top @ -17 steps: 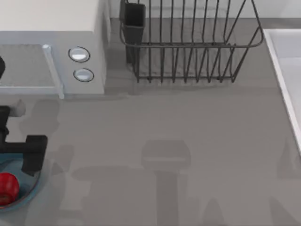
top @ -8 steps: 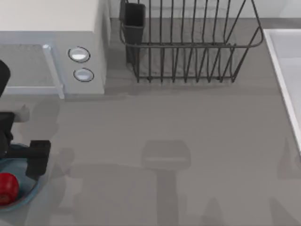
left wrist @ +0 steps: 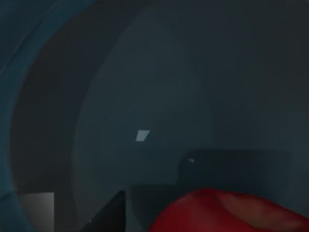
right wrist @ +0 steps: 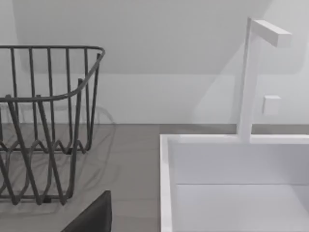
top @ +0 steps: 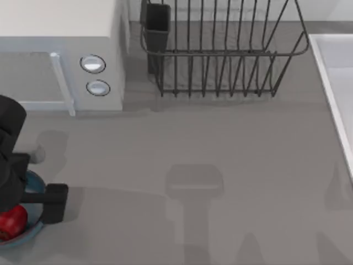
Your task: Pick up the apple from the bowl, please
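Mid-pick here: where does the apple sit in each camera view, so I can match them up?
Top view: the apple lies at the far left edge, low in the picture, in the bowl, with the left gripper over it.
Left wrist view: the apple is close up at the bottom, right of centre.
Right wrist view: not in it.
Shared landmark: the bowl's blue inside surrounds the apple in both the top and left wrist views.

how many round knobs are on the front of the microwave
2: the upper knob and the lower knob, stacked on the microwave panel at the top view's upper left.
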You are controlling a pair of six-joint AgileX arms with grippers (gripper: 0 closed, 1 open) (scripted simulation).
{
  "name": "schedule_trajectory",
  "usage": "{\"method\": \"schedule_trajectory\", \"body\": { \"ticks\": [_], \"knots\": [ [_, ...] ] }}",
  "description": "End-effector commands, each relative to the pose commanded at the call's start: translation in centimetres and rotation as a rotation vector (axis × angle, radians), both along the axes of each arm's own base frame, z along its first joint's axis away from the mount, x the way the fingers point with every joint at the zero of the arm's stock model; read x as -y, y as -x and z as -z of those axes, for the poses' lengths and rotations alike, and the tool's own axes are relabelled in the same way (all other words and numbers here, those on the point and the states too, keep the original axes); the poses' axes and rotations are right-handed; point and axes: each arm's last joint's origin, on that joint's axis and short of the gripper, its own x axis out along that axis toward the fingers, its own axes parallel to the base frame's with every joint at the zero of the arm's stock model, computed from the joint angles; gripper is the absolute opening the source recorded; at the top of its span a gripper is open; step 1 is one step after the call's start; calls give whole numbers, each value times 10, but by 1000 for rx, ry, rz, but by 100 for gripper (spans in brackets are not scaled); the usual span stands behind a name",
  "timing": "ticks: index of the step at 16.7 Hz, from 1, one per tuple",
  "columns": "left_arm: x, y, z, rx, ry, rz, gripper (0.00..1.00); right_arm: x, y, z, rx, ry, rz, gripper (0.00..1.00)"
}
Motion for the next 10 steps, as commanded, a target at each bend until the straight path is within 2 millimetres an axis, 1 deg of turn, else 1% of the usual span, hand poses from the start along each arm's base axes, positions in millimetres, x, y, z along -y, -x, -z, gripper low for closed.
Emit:
{"method": "schedule_trajectory", "body": {
  "ticks": [4,10],
  "knots": [
    [0,0,1,-1,0,0,100,0,0,0,0,0,0,100],
    [0,0,1,-1,0,0,55,0,0,0,0,0,0,100]
  ]
}}
